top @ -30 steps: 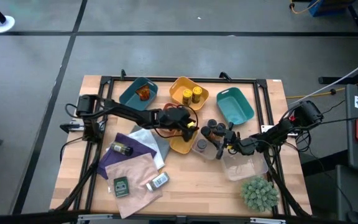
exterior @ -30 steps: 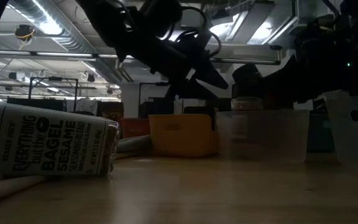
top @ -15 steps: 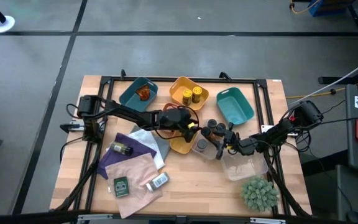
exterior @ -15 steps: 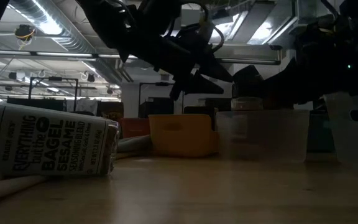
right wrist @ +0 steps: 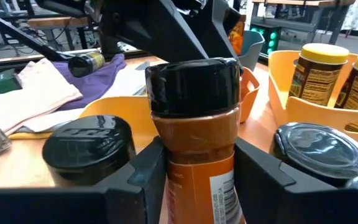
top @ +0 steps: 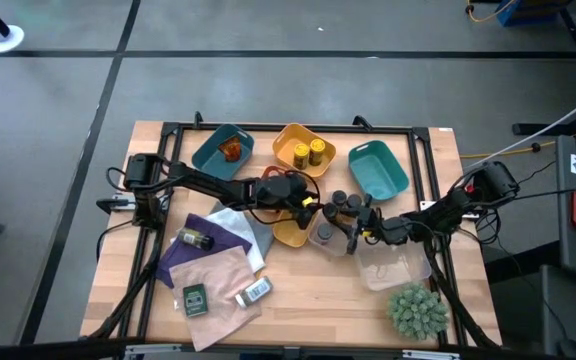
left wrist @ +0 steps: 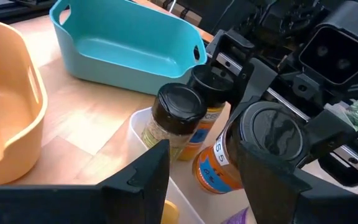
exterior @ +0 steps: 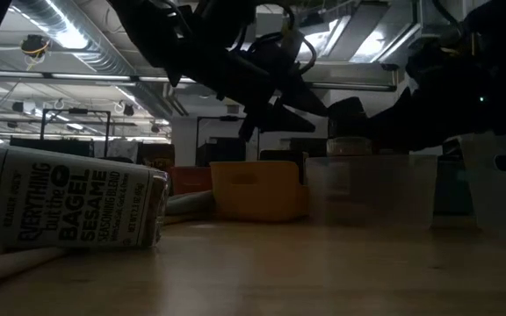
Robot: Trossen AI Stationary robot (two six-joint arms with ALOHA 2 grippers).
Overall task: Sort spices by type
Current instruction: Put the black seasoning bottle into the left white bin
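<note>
An orange spice jar with a black lid (right wrist: pixel 194 87) stands upright between the fingers of my right gripper (right wrist: pixel 197 152), right of the table's middle (top: pixel 364 224). Three more dark-lidded jars (left wrist: pixel 178 111) stand beside it in a clear tub (top: pixel 326 240). My left gripper (top: pixel 315 207) has closed on the held jar, whose orange body (left wrist: pixel 218 167) shows between its fingers. Two yellow jars (top: pixel 306 152) stand in the far yellow tray, and an amber jar (top: pixel 231 150) in the blue tray. A jar (top: pixel 196 240), a green packet (top: pixel 196 300) and a white-labelled jar (top: pixel 256 291) lie on cloths. My right gripper pinches the orange jar's body (right wrist: pixel 174 171) between its two fingers, just below the black lid. The fingers come level from the table's right side, one on each side of the jar. The jar stands upright; its base is below the picture.
A second yellow tray (top: pixel 290 232) lies under my left gripper. A teal tray (top: pixel 378 170) sits at the far right, an empty clear tub (top: pixel 393 268) and a green spiky plant (top: pixel 415 310) at the near right. Purple and pink cloths (top: pixel 218 268) cover the near left.
</note>
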